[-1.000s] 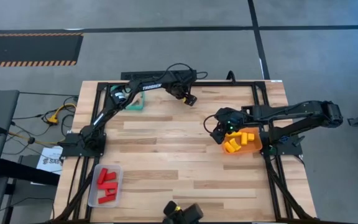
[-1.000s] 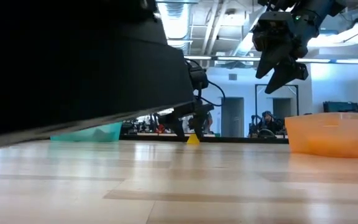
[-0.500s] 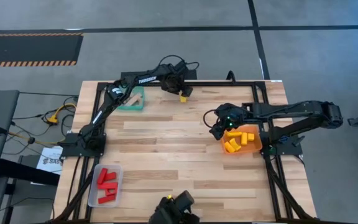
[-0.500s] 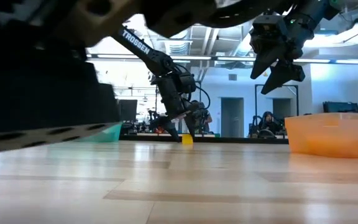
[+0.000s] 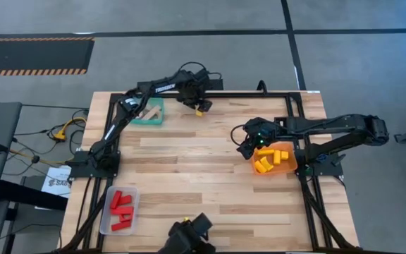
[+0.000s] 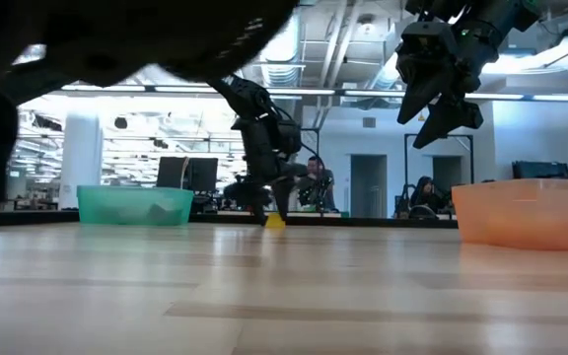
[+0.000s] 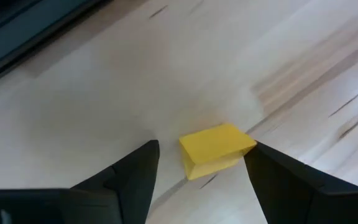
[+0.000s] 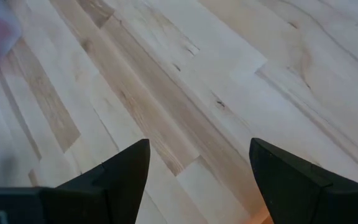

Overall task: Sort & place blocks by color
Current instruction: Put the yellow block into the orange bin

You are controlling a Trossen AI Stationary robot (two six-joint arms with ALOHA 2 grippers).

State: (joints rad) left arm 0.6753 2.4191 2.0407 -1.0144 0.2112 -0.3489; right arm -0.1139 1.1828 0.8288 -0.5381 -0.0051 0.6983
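Your left gripper straddles the yellow brick, fingers spread, one touching it; right gripper hangs released, centre-right.

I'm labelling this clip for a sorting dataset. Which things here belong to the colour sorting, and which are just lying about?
Belongs to the job:
small yellow wooden brick between the open left claw fingers
yellow blocks in the orange tray
red blocks in the clear tray
teal tray
open right claw, raised

Lying about:
yellow cable
white paper sheet

Pale wood-plank table (satin sheen), matt yellow block, translucent plastic orange tray
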